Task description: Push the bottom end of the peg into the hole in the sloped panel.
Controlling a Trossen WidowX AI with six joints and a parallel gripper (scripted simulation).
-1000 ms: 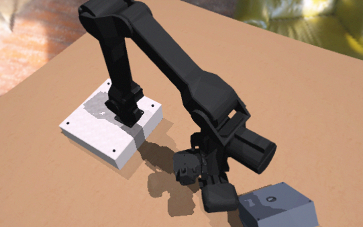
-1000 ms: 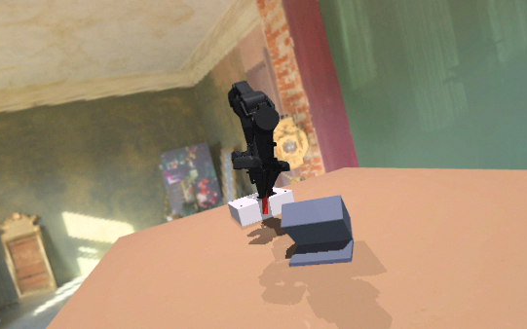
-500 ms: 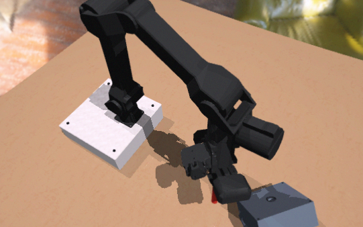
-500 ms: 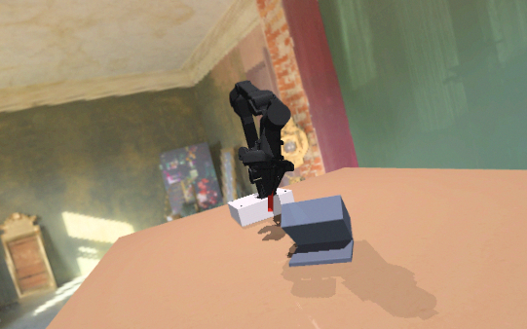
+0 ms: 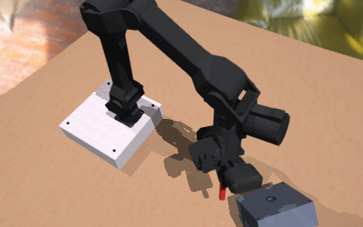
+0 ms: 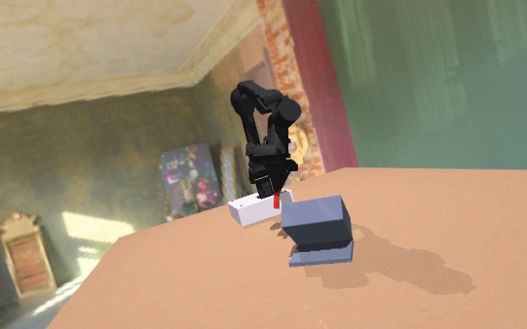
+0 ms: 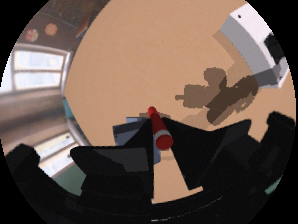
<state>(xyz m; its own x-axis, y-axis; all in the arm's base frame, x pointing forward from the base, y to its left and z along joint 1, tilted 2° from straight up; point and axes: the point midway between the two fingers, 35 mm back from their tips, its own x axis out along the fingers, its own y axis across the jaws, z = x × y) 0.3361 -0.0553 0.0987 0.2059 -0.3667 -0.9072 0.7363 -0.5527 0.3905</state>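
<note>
A round red peg (image 5: 222, 193) (image 6: 277, 201) (image 7: 156, 120) is held off the table, its lower end sticking out below the fingers. My gripper (image 5: 221, 180) (image 6: 277, 192) (image 7: 156, 121) is shut on it. The wrist view shows the peg's near end, with a grey band, between the fingers. The blue-grey sloped panel block (image 5: 292, 198) (image 6: 316, 210) (image 7: 121, 136) is beside the peg, to its right in the top view, and they look apart. Its round hole (image 5: 270, 199) shows in that view. The hole is hidden in the exterior view and not visible in the wrist view.
The white base block (image 5: 87, 129) (image 6: 258, 211) (image 7: 246, 45) carries the arm (image 5: 174, 43) (image 6: 245, 102). The panel block stands on a thin foot plate (image 6: 321, 257). Its upper edge is close to the gripper's housing in the top view.
</note>
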